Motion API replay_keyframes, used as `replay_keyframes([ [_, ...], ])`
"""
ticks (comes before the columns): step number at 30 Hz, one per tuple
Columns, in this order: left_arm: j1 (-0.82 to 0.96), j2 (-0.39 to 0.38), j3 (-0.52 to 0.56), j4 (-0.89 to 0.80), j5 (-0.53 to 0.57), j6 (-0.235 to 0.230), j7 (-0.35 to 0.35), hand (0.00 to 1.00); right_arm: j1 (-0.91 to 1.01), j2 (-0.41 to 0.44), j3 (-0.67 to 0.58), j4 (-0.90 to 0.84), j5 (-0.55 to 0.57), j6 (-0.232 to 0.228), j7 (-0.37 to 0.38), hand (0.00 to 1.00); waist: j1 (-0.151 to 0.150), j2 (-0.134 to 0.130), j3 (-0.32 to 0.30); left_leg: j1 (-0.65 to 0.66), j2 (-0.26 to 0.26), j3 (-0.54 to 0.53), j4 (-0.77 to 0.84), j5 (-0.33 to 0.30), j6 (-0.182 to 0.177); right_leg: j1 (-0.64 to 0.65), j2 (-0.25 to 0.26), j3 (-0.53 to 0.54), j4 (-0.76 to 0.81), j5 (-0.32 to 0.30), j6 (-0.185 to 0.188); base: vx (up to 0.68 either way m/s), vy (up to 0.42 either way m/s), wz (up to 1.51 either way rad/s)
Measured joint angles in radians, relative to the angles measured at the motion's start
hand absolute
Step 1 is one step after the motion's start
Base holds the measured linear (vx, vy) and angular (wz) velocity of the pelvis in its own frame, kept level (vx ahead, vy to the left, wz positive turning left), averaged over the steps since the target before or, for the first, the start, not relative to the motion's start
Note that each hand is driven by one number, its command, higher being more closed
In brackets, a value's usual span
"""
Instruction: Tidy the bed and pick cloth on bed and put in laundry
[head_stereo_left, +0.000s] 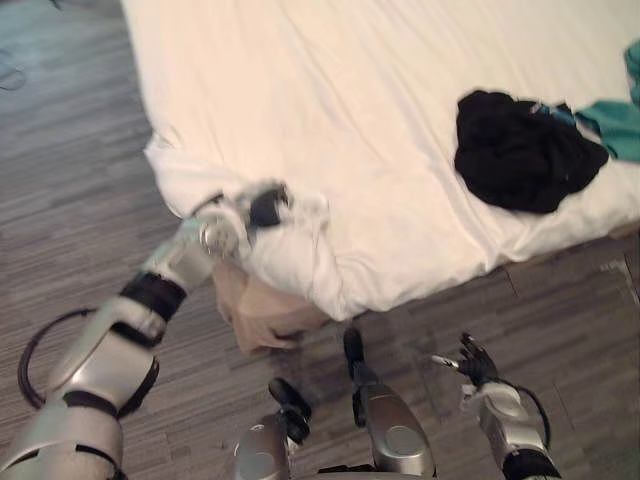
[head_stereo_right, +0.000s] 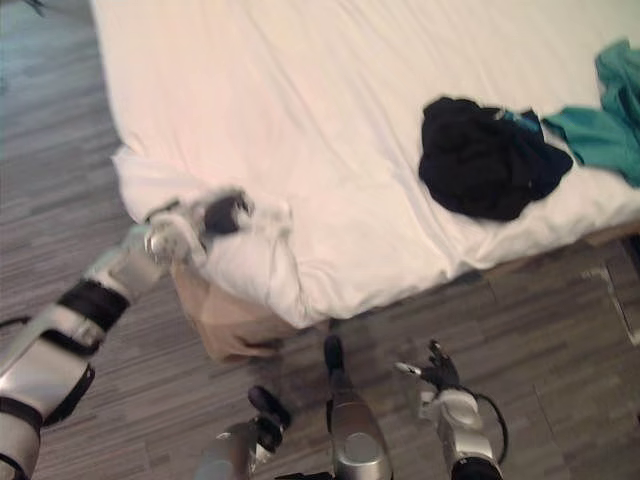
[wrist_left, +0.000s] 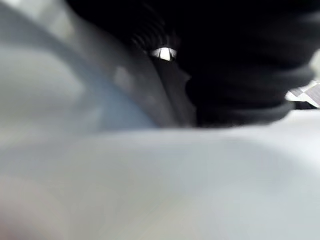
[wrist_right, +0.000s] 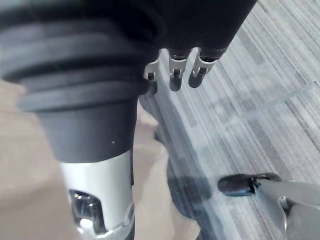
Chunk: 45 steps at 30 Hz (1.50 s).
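Observation:
A crumpled black cloth (head_stereo_left: 525, 150) lies on the white bed sheet (head_stereo_left: 350, 90) near the bed's right front edge. A teal cloth (head_stereo_left: 615, 125) lies just beyond it, touching it. My left hand (head_stereo_left: 262, 208) is pressed against the bunched sheet corner (head_stereo_left: 300, 250) at the bed's near left corner. In the left wrist view its dark cover (wrist_left: 240, 60) sits right against the white sheet (wrist_left: 160, 185). My right hand (head_stereo_left: 478, 362) hangs low over the floor in front of the bed, open and holding nothing, far from both cloths.
The tan bed base (head_stereo_left: 260, 310) shows under the lifted sheet corner. Grey wood-look floor (head_stereo_left: 70, 180) runs along the bed's left side and front.

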Motion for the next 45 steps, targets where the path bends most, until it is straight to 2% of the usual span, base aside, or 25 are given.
replay_keyframes([
  [2, 0.251, 0.04, 0.102, -0.089, -0.011, 0.024, -0.047, 0.0, 0.074, 0.004, -0.078, 0.041, 0.035, 0.03, 0.0, 0.0, 0.034, 0.019, -0.073, 0.023, 0.001, -0.025, -0.008, 0.002, -0.003, 0.043, -0.003, -0.043, 0.0, -0.024, 0.0, 0.09, -0.014, 0.54],
  [3, 0.314, 0.045, 0.139, -0.102, -0.017, 0.034, -0.048, 0.0, 0.087, 0.006, -0.1, 0.051, 0.042, 0.039, 0.0, 0.0, 0.046, 0.022, -0.079, 0.044, 0.001, -0.025, -0.01, 0.005, -0.007, 0.061, -0.003, -0.057, 0.0, -0.028, 0.002, 0.09, 0.001, 0.45],
  [6, 0.623, 0.023, 0.368, -0.11, -0.029, 0.101, -0.02, 0.0, 0.16, 0.012, -0.188, 0.091, 0.135, 0.071, -0.005, 0.0, 0.087, 0.033, -0.155, 0.092, -0.003, -0.057, -0.029, 0.008, -0.012, 0.127, -0.006, -0.105, 0.0, -0.058, 0.008, 0.04, -0.004, 0.4],
  [7, 0.722, -0.021, 0.48, -0.071, -0.031, 0.125, 0.004, 0.0, 0.182, 0.018, -0.22, 0.109, 0.183, 0.082, -0.012, 0.0, 0.103, 0.031, -0.193, 0.094, -0.006, -0.076, -0.042, 0.008, -0.012, 0.134, -0.006, -0.122, 0.0, -0.072, 0.005, 0.03, -0.027, 0.49],
  [8, 0.804, -0.096, 0.633, 0.047, -0.018, 0.144, 0.08, 0.0, 0.184, 0.031, -0.275, 0.144, 0.262, 0.097, -0.023, 0.0, 0.121, 0.025, -0.222, 0.107, -0.009, -0.093, -0.051, 0.007, -0.013, 0.154, -0.009, -0.138, -0.001, -0.088, 0.003, 0.03, -0.025, 0.4],
  [9, 0.828, -0.125, 0.694, 0.106, -0.013, 0.145, 0.114, 0.0, 0.182, 0.036, -0.302, 0.155, 0.282, 0.1, -0.024, 0.0, 0.126, 0.023, -0.227, 0.113, -0.009, -0.099, -0.056, 0.007, -0.015, 0.163, -0.009, -0.141, -0.001, -0.093, 0.004, 0.02, -0.041, 0.31],
  [10, 0.874, -0.176, 0.824, 0.232, 0.006, 0.153, 0.187, 0.0, 0.179, 0.043, -0.357, 0.166, 0.328, 0.108, -0.037, 0.0, 0.134, 0.017, -0.248, 0.117, -0.009, -0.106, -0.057, 0.004, -0.02, 0.17, -0.008, -0.146, -0.001, -0.102, 0.003, -0.01, -0.04, 0.11],
  [11, 0.913, -0.223, 0.962, 0.348, 0.005, 0.155, 0.286, 0.0, 0.168, 0.041, -0.418, 0.175, 0.378, 0.112, -0.06, 1.0, 0.142, 0.013, -0.256, 0.13, -0.007, -0.104, -0.059, -0.005, -0.033, 0.181, -0.004, -0.151, -0.002, -0.109, 0.001, -0.02, -0.05, 0.06],
  [12, 0.938, -0.251, 1.046, 0.406, 0.003, 0.157, 0.342, 0.0, 0.157, 0.038, -0.464, 0.191, 0.394, 0.111, -0.074, 1.0, 0.146, 0.009, -0.265, 0.131, -0.006, -0.104, -0.058, -0.008, -0.037, 0.18, -0.003, -0.153, -0.004, -0.112, -0.003, -0.01, -0.043, 0.02],
  [14, 0.983, -0.32, 1.257, 0.524, 0.003, 0.207, 0.438, 0.0, 0.116, 0.001, -0.63, 0.239, 0.412, 0.107, -0.171, 1.0, 0.167, -0.004, -0.278, 0.133, -0.005, -0.107, -0.058, -0.009, -0.039, 0.18, -0.001, -0.159, -0.008, -0.115, -0.007, -0.02, -0.04, 0.05],
  [17, 1.003, -0.403, 1.374, 0.561, 0.003, 0.239, 0.467, 0.0, 0.048, -0.098, -0.772, 0.237, 0.385, 0.085, -0.275, 1.0, 0.17, -0.012, -0.282, 0.136, -0.007, -0.112, -0.061, -0.009, -0.039, 0.19, -0.001, -0.164, -0.008, -0.115, -0.007, 0.0, -0.017, 0.03],
  [18, 1.001, -0.429, 1.373, 0.561, 0.003, 0.24, 0.467, 0.0, 0.03, -0.151, -0.783, 0.229, 0.374, 0.064, -0.302, 1.0, 0.17, -0.021, -0.29, 0.137, -0.008, -0.115, -0.064, -0.008, -0.04, 0.191, -0.001, -0.167, -0.008, -0.116, -0.006, 0.0, -0.027, 0.06],
  [21, 0.99, -0.458, 1.31, 0.561, 0.003, 0.239, 0.464, 0.0, -0.02, -0.218, -0.726, 0.121, 0.344, -0.001, -0.349, 1.0, 0.163, -0.027, -0.322, 0.138, -0.01, -0.131, -0.083, 0.0, -0.044, 0.189, 0.002, -0.172, -0.006, -0.119, -0.003, 0.01, -0.034, 0.04],
  [23, 0.971, -0.459, 1.181, 0.557, 0.003, 0.223, 0.458, 0.0, -0.078, -0.262, -0.55, -0.05, 0.305, -0.036, -0.362, 1.0, 0.149, -0.033, -0.335, 0.136, -0.014, -0.134, -0.094, 0.013, -0.043, 0.175, 0.003, -0.164, -0.002, -0.117, -0.004, 0.0, -0.036, -0.1],
  [25, 0.935, -0.466, 1.043, 0.513, 0.0, 0.185, 0.457, 0.0, -0.19, -0.322, -0.36, -0.213, 0.258, -0.032, -0.353, 1.0, 0.143, -0.034, -0.335, 0.14, -0.024, -0.134, -0.124, 0.037, -0.037, 0.157, 0.003, -0.159, -0.002, -0.109, -0.003, -0.02, -0.025, -0.07],
  [27, 0.906, -0.467, 0.971, 0.489, -0.008, 0.157, 0.456, 0.0, -0.279, -0.331, -0.262, -0.294, 0.258, -0.019, -0.318, 1.0, 0.144, -0.033, -0.32, 0.14, -0.026, -0.134, -0.127, 0.042, -0.034, 0.154, 0.003, -0.157, -0.002, -0.104, -0.001, -0.05, -0.019, -0.02],
  [28, 0.876, -0.468, 0.911, 0.468, -0.031, 0.136, 0.455, 0.0, -0.35, -0.328, -0.147, -0.372, 0.26, 0.022, -0.247, 1.0, 0.149, -0.04, -0.304, 0.137, -0.027, -0.135, -0.127, 0.045, -0.033, 0.144, 0.004, -0.156, -0.002, -0.102, -0.003, -0.08, -0.023, -0.02],
  [30, 0.854, -0.47, 0.863, 0.454, -0.039, 0.119, 0.451, 0.0, -0.405, -0.321, -0.044, -0.426, 0.259, 0.044, -0.154, 1.0, 0.154, -0.043, -0.292, 0.133, -0.028, -0.136, -0.127, 0.047, -0.032, 0.141, 0.004, -0.156, -0.003, -0.099, -0.004, -0.04, -0.012, 0.0],
  [32, 0.832, -0.48, 0.798, 0.438, -0.043, 0.1, 0.437, 0.0, -0.497, -0.295, 0.141, -0.479, 0.259, 0.086, 0.009, 1.0, 0.163, -0.04, -0.271, 0.128, -0.033, -0.139, -0.126, 0.049, -0.029, 0.142, 0.004, -0.159, -0.001, -0.092, -0.004, 0.0, -0.014, 0.04],
  [35, 0.821, -0.489, 0.726, 0.427, -0.059, 0.079, 0.44, 0.0, -0.574, -0.251, 0.305, -0.47, 0.261, 0.112, 0.153, 1.0, 0.174, -0.032, -0.252, 0.126, -0.035, -0.164, -0.126, 0.053, -0.023, 0.147, 0.001, -0.177, -0.001, -0.087, -0.005, 0.01, -0.011, 0.09],
  [36, 0.814, -0.489, 0.715, 0.427, -0.066, 0.076, 0.44, 0.0, -0.595, -0.24, 0.335, -0.469, 0.261, 0.116, 0.175, 1.0, 0.177, -0.033, -0.241, 0.124, -0.036, -0.166, -0.126, 0.055, -0.02, 0.147, -0.001, -0.178, -0.001, -0.086, -0.006, -0.03, -0.002, 0.08],
  [39, 0.735, -0.487, 0.64, 0.422, -0.098, 0.064, 0.443, 0.0, -0.747, -0.168, 0.484, -0.464, 0.264, 0.121, 0.269, 1.0, 0.183, -0.032, -0.152, 0.091, -0.037, -0.207, -0.121, 0.069, 0.001, 0.124, -0.008, -0.191, -0.001, -0.067, -0.01, -0.11, -0.005, 0.15],
  [41, 0.683, -0.487, 0.61, 0.413, -0.104, 0.061, 0.442, 0.0, -0.813, -0.128, 0.53, -0.449, 0.268, 0.123, 0.289, 1.0, 0.192, -0.032, -0.108, 0.058, -0.039, -0.219, -0.119, 0.081, 0.007, 0.097, -0.013, -0.193, -0.001, -0.055, -0.016, -0.14, -0.002, 0.14],
  [43, 0.608, -0.488, 0.567, 0.371, -0.117, 0.055, 0.44, 0.0, -0.914, -0.065, 0.612, -0.375, 0.282, 0.137, 0.32, 1.0, 0.222, -0.023, -0.013, 0.002, -0.045, -0.232, -0.106, 0.099, 0.017, 0.052, -0.02, -0.195, -0.001, -0.033, -0.034, -0.2, -0.005, 0.12],
  [45, 0.576, -0.487, 0.533, 0.342, -0.131, 0.056, 0.439, 0.0, -0.959, -0.014, 0.668, -0.295, 0.301, 0.164, 0.329, 1.0, 0.23, -0.011, 0.051, -0.045, -0.053, -0.252, -0.105, 0.117, 0.024, 0.015, -0.029, -0.204, -0.001, -0.02, -0.037, -0.2, -0.001, 0.26],
])
